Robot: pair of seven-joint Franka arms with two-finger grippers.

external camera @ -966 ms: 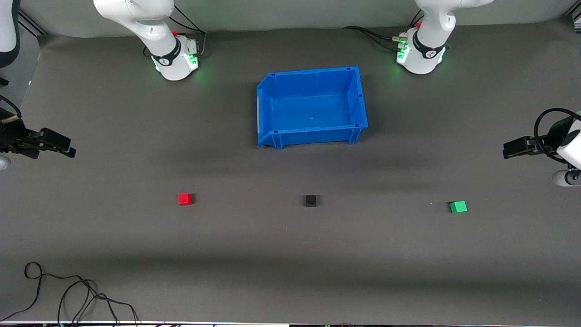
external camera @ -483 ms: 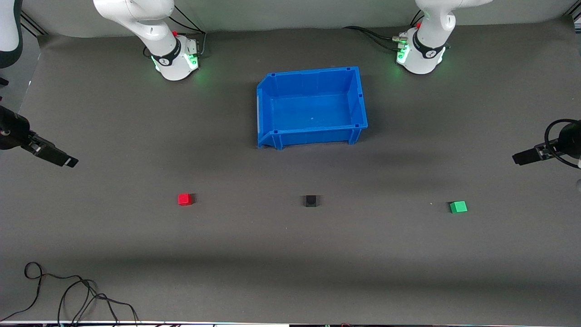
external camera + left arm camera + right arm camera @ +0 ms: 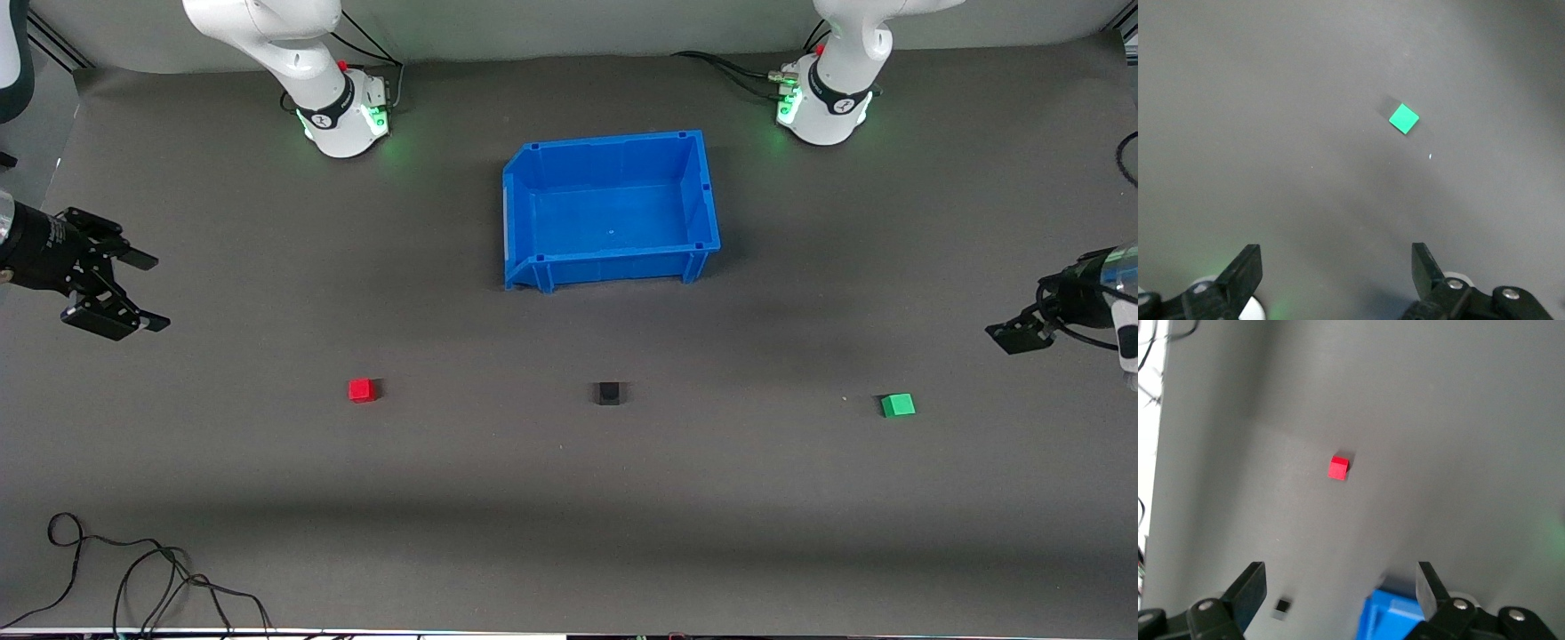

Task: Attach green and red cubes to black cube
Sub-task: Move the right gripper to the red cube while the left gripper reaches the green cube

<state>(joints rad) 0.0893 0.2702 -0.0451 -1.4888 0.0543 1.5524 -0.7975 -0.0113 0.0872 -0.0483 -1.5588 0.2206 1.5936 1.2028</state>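
The red cube (image 3: 361,390), the black cube (image 3: 609,393) and the green cube (image 3: 898,405) lie apart in a row on the dark mat, nearer to the front camera than the blue bin. My right gripper (image 3: 147,291) is open and empty, up over the mat at the right arm's end; its wrist view shows the red cube (image 3: 1338,468) and the black cube (image 3: 1280,607). My left gripper (image 3: 1009,335) is open and empty, up over the mat at the left arm's end; the green cube (image 3: 1404,119) shows in its wrist view.
An empty blue bin (image 3: 612,267) stands mid-table, farther from the front camera than the cubes; its corner shows in the right wrist view (image 3: 1395,620). A black cable (image 3: 133,578) lies near the front edge at the right arm's end.
Both grippers have turned and tilted down toward the mat. The right gripper now shows its two fingers spread. The left gripper has dropped lower toward the green cube. The cubes have not moved.
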